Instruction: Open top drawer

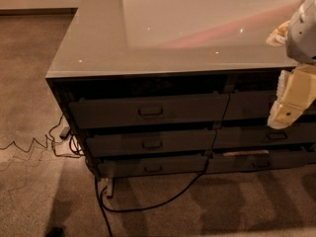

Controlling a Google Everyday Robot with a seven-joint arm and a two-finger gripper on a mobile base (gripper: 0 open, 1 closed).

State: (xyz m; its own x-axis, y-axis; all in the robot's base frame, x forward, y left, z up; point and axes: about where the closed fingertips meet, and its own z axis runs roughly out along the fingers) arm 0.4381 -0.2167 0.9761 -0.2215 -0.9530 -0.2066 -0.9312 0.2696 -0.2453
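The gripper [282, 118] hangs at the right edge of the view, a cream-coloured piece slanting down and to the left, in front of the upper drawer of the right-hand stack [252, 105]. Whether it is open or closed cannot be told from here. It holds nothing that shows.

The top drawer [113, 113] lies to the left of the gripper, well apart from it, as the uppermost of three in the left-hand stack under the glossy counter top [173, 33]. Its tall, flat, dark grey front spans nearly the whole width of that stack, and its small bar handle [150, 111] sits at the centre of the front, at about the same height as the gripper. A dark gap runs between the front's upper edge and the counter. The front looks shut or nearly so.

Below it come the middle drawer [118, 146] and the bottom drawer [123, 169], each shallower, with like handles.

The arm [303, 31] comes in from the upper right, its pale grey link over the counter's right end; the wrist bends downward past the counter's front edge, so the gripper points down along the drawer fronts.

Black cables [148, 205] trail across the floor [29, 83] in front of and to the left of the stack.
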